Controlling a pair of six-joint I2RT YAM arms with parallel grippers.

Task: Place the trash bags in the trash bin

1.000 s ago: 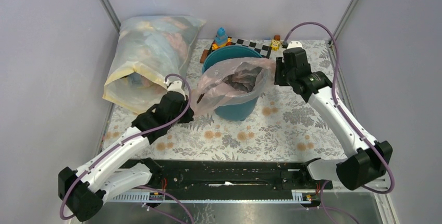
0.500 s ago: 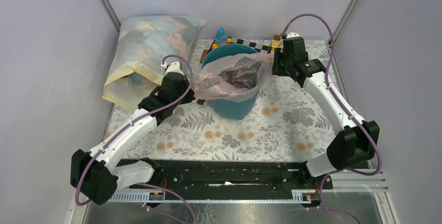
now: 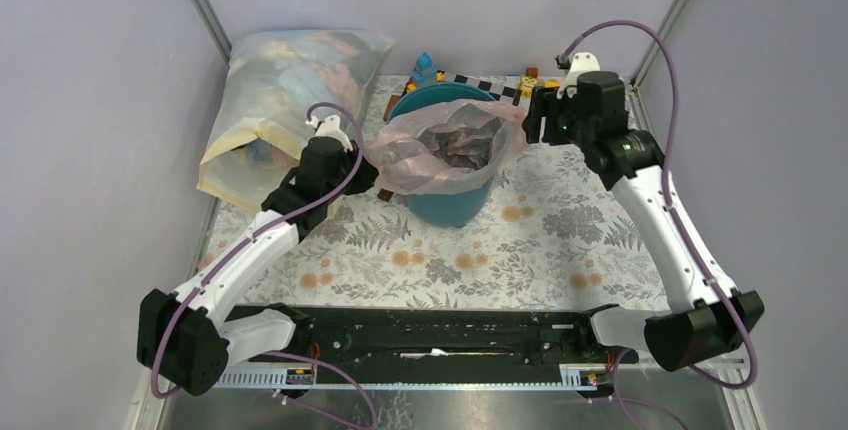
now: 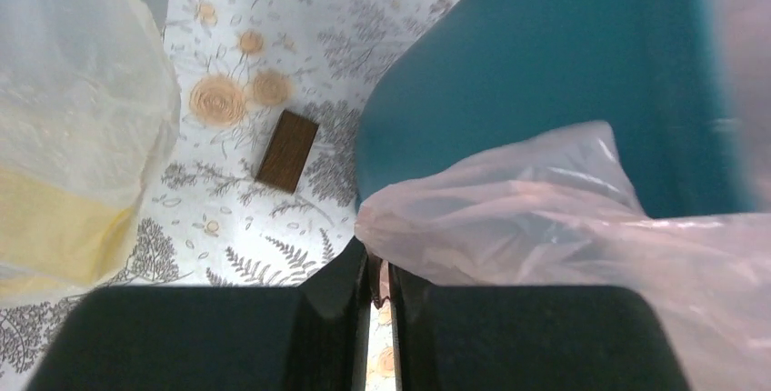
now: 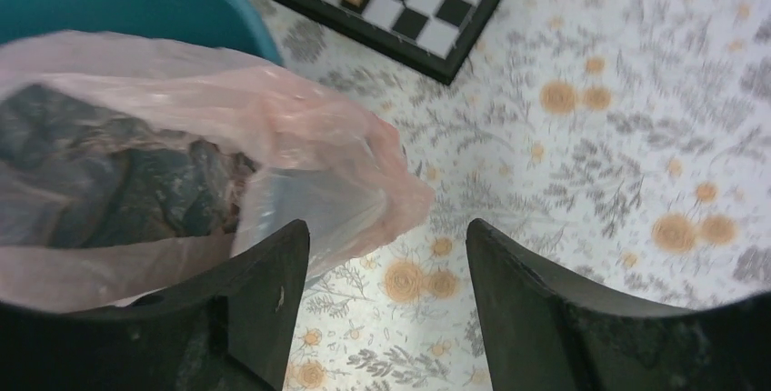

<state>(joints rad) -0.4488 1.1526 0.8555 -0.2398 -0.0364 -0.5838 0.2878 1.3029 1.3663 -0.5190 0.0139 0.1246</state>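
Note:
The teal trash bin (image 3: 447,205) stands upright at the table's middle back. The pale-pink trash bag (image 3: 445,150) is draped over its mouth and hangs inside, spilling over the left and right rim. My left gripper (image 3: 365,170) is shut on the bag's left edge, beside the bin wall (image 4: 545,73); a pinched bit of pink plastic (image 4: 509,218) shows between its jaws (image 4: 380,273). My right gripper (image 3: 535,120) is open just right of the bin, its jaws wide apart (image 5: 386,245), the bag's right edge (image 5: 345,173) loose beside its left finger.
A large milky-yellow sack (image 3: 290,100) lies at the back left. A checkered board (image 3: 485,85) with small toys sits behind the bin. A small brown block (image 4: 286,150) lies on the floral cloth by the bin's base.
My right gripper has opened wider beside the bag's right edge and moved up. My left gripper has carried its edge up and back to the bin's left rim.

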